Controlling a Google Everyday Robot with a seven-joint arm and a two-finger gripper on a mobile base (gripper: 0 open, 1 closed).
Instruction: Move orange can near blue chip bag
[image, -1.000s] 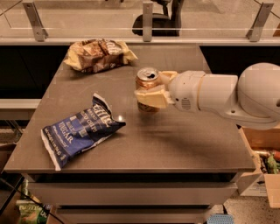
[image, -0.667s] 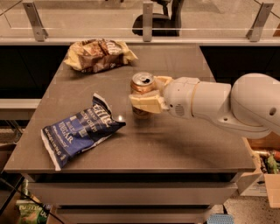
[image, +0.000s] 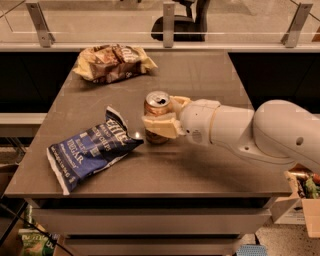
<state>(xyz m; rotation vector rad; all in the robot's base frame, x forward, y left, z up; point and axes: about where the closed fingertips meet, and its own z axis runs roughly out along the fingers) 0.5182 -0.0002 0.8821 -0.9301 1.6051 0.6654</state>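
Now, nearest to us along the front of the table (image: 200, 170) lies the blue chip bag (image: 92, 150), flat and crumpled, its upper corner pointing toward the middle of the table. Just beyond that corner stands the orange can (image: 157, 102), upright, with the gripper (image: 160, 113) clamped around it: one tan finger crosses its front and the other sits behind its rim. We cannot tell whether the base of the can rests on the table or hangs just above it.

Compared with a second ago, the arm has carried the can leftward and a little toward us, so the open stretch of table between can and bag has shrunk to a narrow gap. We judge the task nearly done; what is left is to set the can down and let go.

Nothing lies between the can and the bag. The raised corner of the bag is the one thing a further push left could catch. Farther back, the tan-and-brown chip bag (image: 112, 62) lies well apart at the far left corner, and behind the glass rail stands a dark chair (image: 180, 22).
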